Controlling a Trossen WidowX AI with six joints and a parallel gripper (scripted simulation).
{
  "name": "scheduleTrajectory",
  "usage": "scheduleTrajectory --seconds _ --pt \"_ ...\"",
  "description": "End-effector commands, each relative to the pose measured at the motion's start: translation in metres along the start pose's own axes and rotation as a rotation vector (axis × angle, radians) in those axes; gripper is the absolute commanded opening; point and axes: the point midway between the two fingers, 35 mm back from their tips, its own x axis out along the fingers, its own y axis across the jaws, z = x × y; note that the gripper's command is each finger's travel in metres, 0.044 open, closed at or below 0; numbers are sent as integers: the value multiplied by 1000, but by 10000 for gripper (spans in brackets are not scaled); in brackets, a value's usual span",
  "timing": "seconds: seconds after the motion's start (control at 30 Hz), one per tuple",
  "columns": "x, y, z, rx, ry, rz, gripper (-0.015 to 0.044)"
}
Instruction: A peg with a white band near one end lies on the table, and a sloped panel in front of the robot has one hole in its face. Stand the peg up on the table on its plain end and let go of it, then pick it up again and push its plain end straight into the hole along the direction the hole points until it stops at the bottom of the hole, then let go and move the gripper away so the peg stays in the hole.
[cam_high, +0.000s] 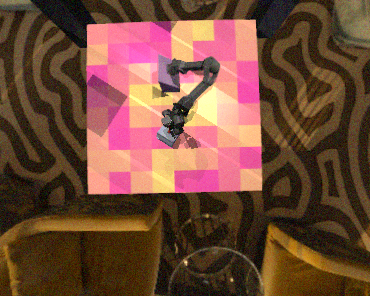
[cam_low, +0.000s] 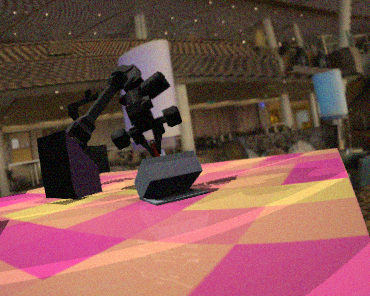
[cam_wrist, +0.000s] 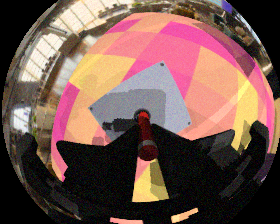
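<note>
The red peg (cam_low: 155, 147) (cam_wrist: 145, 131) is between the fingertips of my gripper (cam_low: 156, 152) (cam_wrist: 144, 128), which is shut on it. Its end with the pale band points back toward the wrist camera. Its plain end is at the dark round hole in the grey sloped panel (cam_high: 166, 138) (cam_low: 170, 170) (cam_wrist: 172, 97), and the peg looks lined up with the hole. The hole's rim shows around the peg in the wrist view. The tip is hidden inside the rim; how deep it sits I cannot tell. The fingertips are close above the panel's face.
The arm's dark purple base block (cam_high: 169, 80) (cam_low: 75, 167) stands behind the panel. The patchwork table (cam_high: 240, 182) (cam_low: 300, 220) carries both. Shadows of the arm fall across the panel's face and the table beside it.
</note>
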Motion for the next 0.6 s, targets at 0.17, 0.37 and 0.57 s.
scheduleTrajectory --seconds 0.17,0.37,0.57 --pt "7 1 1 4 -3 -2 0" --pt "11 2 1 4 -3 -2 0" --pt "15 2 2 4 -3 -2 0"
